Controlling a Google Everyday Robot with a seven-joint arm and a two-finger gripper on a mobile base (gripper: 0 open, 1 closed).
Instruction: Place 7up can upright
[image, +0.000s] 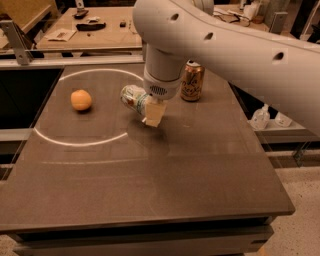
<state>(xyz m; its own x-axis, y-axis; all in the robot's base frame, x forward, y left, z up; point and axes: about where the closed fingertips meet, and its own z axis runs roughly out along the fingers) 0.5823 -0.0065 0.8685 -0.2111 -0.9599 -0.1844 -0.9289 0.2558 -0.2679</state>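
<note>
The 7up can (132, 96) is silvery-white with a green band. It lies tilted on its side, its end pointing to the upper left, just left of the table's middle. My gripper (150, 111) comes down from the big white arm (220, 45) and is opening at the can's right part. One tan fingertip (154, 115) shows below the can. The can lies on the table, with a shadow under it. The far finger is hidden behind the can.
An orange (81, 100) sits at the left inside a white circle line (75, 143) on the dark table (150, 190). A tan-gold can (192, 81) stands upright right behind the gripper. A second table with small items (90, 25) is at the back.
</note>
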